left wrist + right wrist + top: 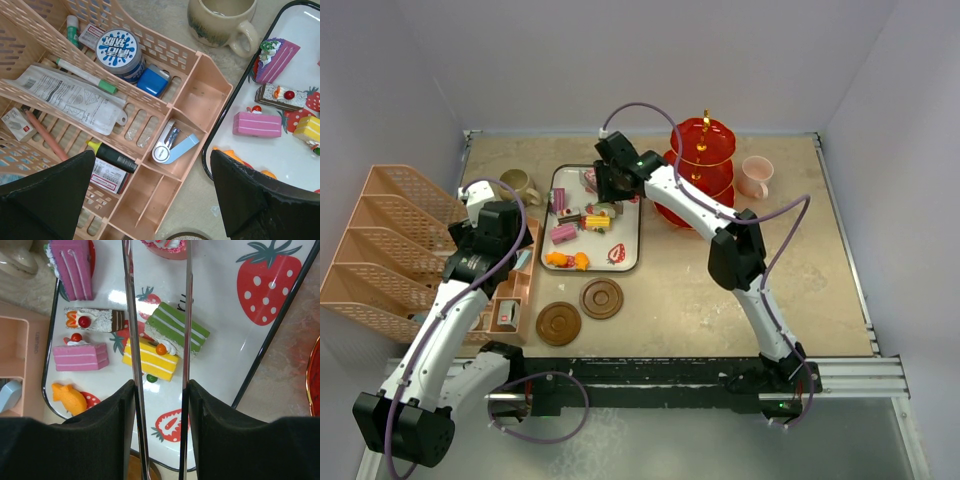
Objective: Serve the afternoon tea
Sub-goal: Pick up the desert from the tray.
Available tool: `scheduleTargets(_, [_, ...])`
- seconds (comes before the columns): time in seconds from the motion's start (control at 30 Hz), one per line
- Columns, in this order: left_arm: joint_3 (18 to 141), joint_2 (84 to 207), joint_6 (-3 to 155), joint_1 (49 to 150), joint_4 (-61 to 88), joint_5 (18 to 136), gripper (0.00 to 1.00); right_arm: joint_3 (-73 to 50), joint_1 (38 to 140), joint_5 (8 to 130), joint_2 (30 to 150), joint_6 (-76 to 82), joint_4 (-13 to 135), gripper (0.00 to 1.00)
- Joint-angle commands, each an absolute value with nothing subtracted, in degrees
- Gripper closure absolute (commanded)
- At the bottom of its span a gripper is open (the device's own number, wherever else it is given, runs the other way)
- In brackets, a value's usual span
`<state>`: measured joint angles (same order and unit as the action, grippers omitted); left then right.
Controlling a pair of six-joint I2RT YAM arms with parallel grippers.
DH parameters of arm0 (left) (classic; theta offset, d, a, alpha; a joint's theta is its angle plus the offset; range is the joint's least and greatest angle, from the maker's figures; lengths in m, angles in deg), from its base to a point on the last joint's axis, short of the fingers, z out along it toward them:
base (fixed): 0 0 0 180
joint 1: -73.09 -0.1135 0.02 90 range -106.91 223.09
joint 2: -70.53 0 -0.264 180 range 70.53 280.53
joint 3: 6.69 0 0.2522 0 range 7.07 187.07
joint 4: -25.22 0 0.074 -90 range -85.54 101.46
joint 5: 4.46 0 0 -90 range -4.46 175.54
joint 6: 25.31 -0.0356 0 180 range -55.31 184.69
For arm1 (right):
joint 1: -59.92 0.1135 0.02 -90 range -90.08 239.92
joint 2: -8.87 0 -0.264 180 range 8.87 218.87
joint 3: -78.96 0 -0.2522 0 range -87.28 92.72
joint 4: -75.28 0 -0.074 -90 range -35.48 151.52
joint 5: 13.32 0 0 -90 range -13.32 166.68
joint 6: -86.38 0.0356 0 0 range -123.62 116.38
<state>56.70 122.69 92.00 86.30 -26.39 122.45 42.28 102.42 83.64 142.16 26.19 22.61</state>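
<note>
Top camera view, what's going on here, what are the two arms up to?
The right gripper holds long metal tweezers over the strawberry-printed tray, prongs apart above the toy cakes. The left gripper hangs open and empty above the peach desk organizer. Both coasters are bare; the olive mug and the pink mug stand away from them.
</note>
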Motion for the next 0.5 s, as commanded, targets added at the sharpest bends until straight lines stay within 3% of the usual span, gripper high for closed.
scheduleTargets(0.0, [57.2,122.6,91.2,86.5,-25.1,123.8,0.05,44.7,102.8,86.4,142.2,24.7,21.7,0.54])
scheduleTargets(0.2, [57.2,122.8,91.3,86.5,-25.1,123.7,0.05,44.8,102.9,86.5,142.6,24.3,21.6,0.54])
scheduleTargets(0.47, [57.2,122.6,91.2,86.5,-25.0,123.7,0.05,42.1,103.0,88.4,138.4,24.3,23.3,0.63])
